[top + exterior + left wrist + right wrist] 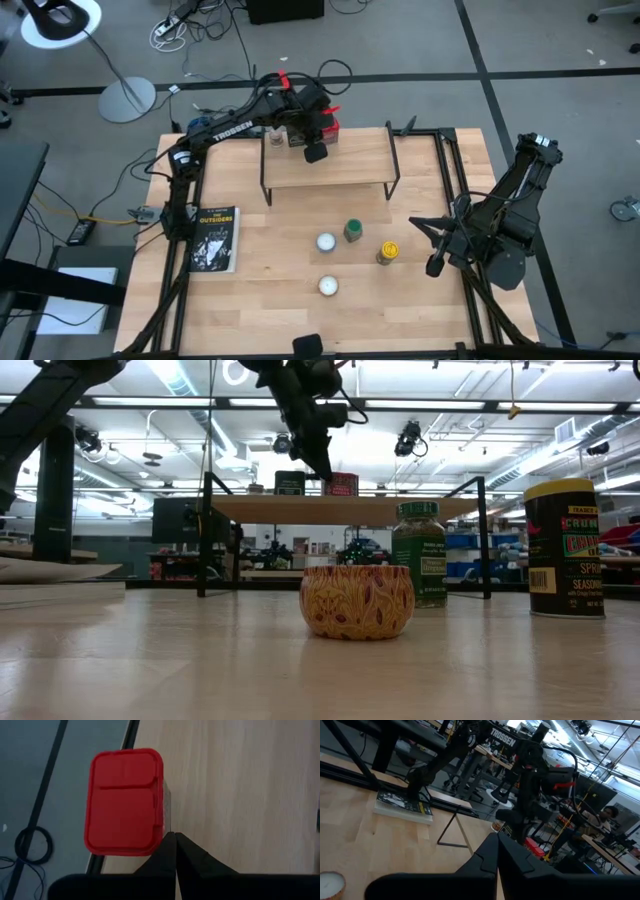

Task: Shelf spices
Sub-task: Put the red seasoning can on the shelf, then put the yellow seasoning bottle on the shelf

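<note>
The shelf [325,168] stands at the table's far middle. On its far edge stand the tan jar [276,138], the dark square tin [296,139] and the red box [331,128]. My left gripper [315,152] is shut, just above the shelf beside the red box [125,802]. In the low view it [326,472] hangs between the tin [290,483] and the red box [341,484]. The green-lidded jar [353,231] and yellow-lidded jar [388,251] stand on the tabletop. My right gripper [435,265] is shut and empty at the table's right side. My left gripper's shut fingertips [169,842] point down right at one corner of the red box's lid [159,834]. I cannot tell whether they touch it. The box stands upright on the shelf.
Two white round objects [325,241] [327,286] sit on the table near the jars; the nearer one [357,601] shows large in the low view. A book [214,240] lies at the table's left. Black frame rails run along the right side [445,180].
</note>
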`<state>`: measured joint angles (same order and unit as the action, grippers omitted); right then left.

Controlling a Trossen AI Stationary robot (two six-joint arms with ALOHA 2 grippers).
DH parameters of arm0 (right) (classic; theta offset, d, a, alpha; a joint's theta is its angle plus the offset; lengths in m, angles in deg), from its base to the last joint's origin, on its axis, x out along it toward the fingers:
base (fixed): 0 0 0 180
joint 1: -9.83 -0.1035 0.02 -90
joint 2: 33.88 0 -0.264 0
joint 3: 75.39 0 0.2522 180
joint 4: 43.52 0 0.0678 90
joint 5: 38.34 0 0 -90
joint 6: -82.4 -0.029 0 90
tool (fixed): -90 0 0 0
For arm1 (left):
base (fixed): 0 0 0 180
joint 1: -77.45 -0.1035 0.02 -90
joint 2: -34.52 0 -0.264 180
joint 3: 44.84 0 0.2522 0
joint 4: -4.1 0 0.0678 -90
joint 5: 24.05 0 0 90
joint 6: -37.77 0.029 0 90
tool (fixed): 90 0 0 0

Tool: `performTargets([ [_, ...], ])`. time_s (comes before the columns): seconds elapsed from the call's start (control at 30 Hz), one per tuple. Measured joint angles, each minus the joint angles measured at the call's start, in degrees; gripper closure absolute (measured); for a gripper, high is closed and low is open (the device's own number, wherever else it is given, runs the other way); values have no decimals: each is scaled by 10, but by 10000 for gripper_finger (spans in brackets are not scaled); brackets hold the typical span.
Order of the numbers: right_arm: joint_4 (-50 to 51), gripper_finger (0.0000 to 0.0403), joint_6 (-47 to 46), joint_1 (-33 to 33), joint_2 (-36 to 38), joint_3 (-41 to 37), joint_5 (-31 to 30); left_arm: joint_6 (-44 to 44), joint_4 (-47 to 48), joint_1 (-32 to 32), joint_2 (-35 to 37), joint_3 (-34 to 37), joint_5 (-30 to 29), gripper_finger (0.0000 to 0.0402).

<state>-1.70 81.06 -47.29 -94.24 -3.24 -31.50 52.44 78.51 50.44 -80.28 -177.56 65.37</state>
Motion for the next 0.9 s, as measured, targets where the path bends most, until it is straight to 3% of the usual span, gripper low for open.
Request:
performTargets([
  [0.53,0,398,0,0,0,0,0,-2,10,0,0,0,-32,397],
  [0.77,0,398,0,0,0,0,4,-16,46,18,0,0,36,389],
  [0.9,0,396,0,3,0,0,4,-16,41,56,0,-8,44,376],
])
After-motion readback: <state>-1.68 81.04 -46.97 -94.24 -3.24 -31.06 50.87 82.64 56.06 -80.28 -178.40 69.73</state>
